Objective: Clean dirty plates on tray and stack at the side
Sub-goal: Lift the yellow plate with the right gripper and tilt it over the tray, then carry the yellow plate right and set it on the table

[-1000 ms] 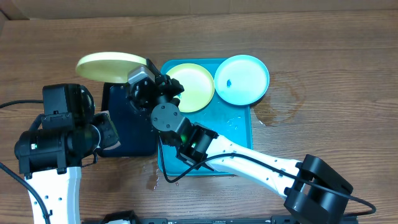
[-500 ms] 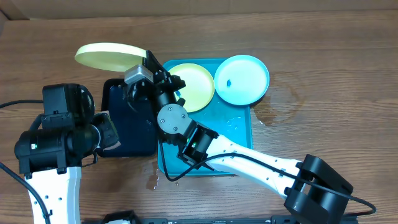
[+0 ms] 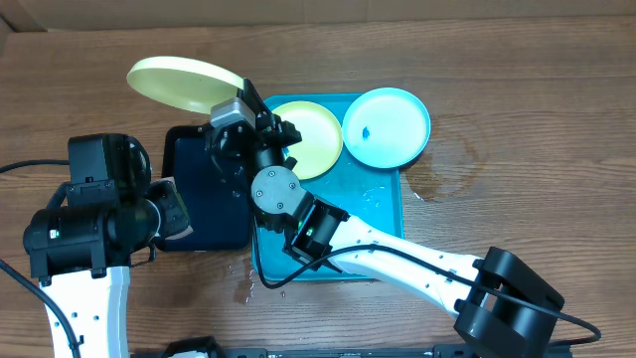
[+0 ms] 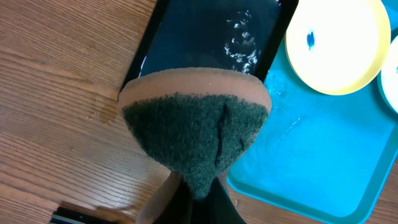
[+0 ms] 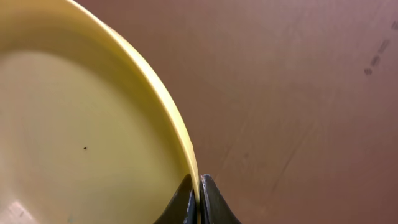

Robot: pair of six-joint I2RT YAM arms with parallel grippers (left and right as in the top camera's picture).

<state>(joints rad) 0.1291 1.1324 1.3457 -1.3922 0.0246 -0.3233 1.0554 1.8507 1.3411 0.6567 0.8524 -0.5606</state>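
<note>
Your right gripper (image 5: 199, 186) pinches the rim of a yellow-green plate (image 3: 184, 84) at upper left, clear of the tray (image 3: 383, 214), seemingly to stack it aside, while your left gripper (image 4: 189, 204) clamps the sponge (image 4: 194, 130) over the black tray (image 4: 205, 37), ready for the smudged plate (image 4: 339, 43).

White arm links (image 3: 397, 261), black joint housings (image 3: 99, 189), thin black cables (image 3: 25, 165).

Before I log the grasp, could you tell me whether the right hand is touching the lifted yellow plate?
Touching: the right wrist view shows the right hand pinching the lifted yellow plate at its rim.
</note>
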